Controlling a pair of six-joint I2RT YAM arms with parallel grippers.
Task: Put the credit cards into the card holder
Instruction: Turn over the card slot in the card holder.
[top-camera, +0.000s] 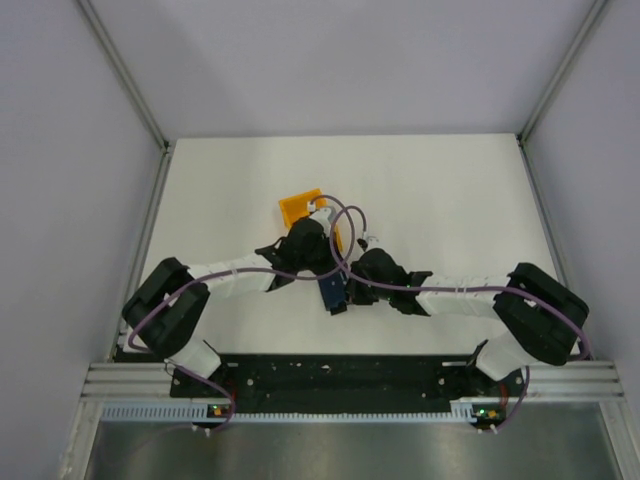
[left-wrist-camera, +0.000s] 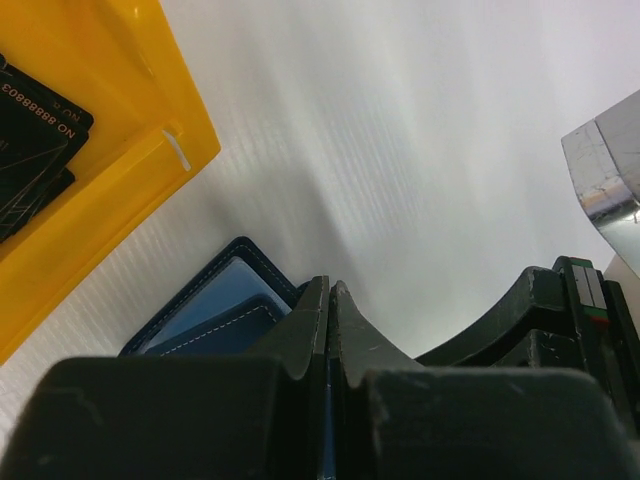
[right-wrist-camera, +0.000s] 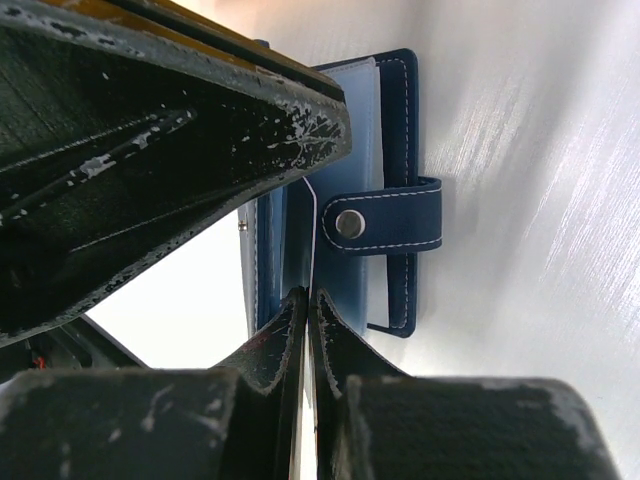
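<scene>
The navy card holder (top-camera: 332, 292) stands part open between both grippers at the table's middle. In the left wrist view its light blue inside and dark pocket (left-wrist-camera: 215, 305) show left of my left gripper (left-wrist-camera: 331, 288), which is shut with a blue edge of the holder pinched between the jaws. My right gripper (right-wrist-camera: 308, 296) is shut on a thin inner leaf of the card holder (right-wrist-camera: 390, 120), whose snap strap (right-wrist-camera: 385, 220) sticks out to the right. Black credit cards (left-wrist-camera: 30, 150) lie inside the orange bin (left-wrist-camera: 120, 190).
The orange bin (top-camera: 298, 208) sits just behind the left gripper (top-camera: 322, 272), partly covered by the arm and its cable. The right gripper (top-camera: 350, 290) is close beside the left one. White table surface lies all around.
</scene>
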